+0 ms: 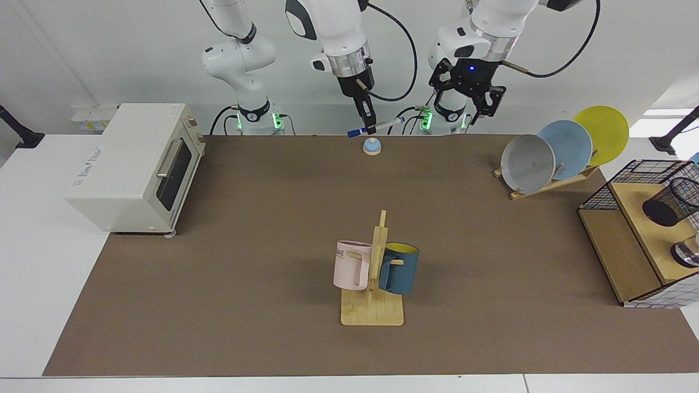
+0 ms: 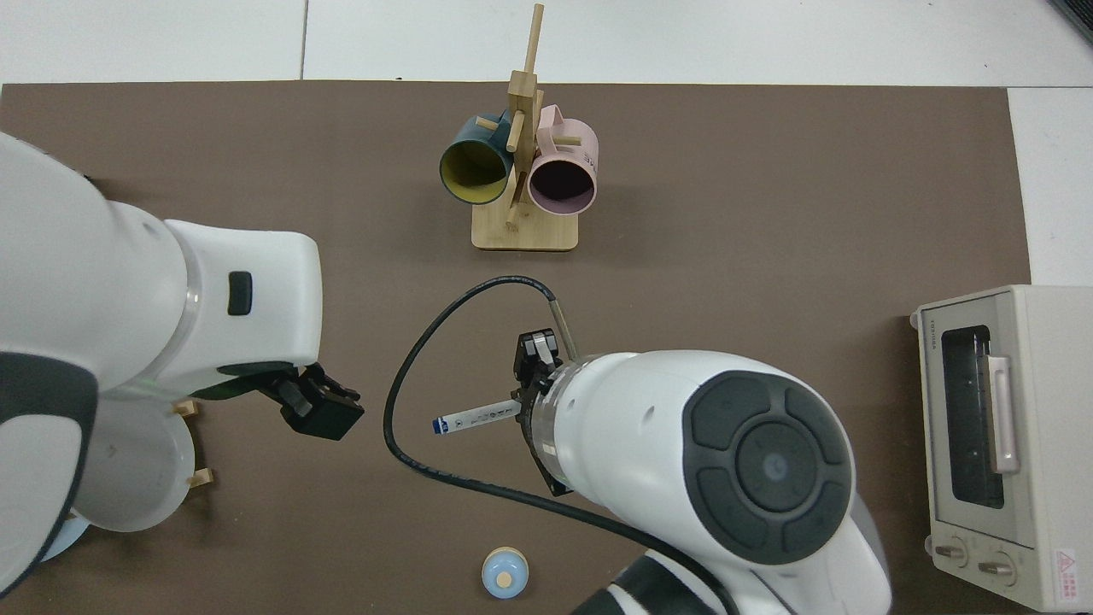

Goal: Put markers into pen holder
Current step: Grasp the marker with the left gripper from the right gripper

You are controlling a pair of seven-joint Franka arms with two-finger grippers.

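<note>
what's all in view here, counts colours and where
marker: 1, white with blue cap, held above table's far edge
pen holder: 1, black mesh, on wooden stand
wire basket: 1, black, by the holder
plates: 3, grey, blue, yellow, in rack
mugs: 2, pink and teal, on wooden tree
toaster oven: 1, cream, table end
bell: 1, blue, far edge
right gripper: shut on marker
left gripper: open, nearby, empty
</note>
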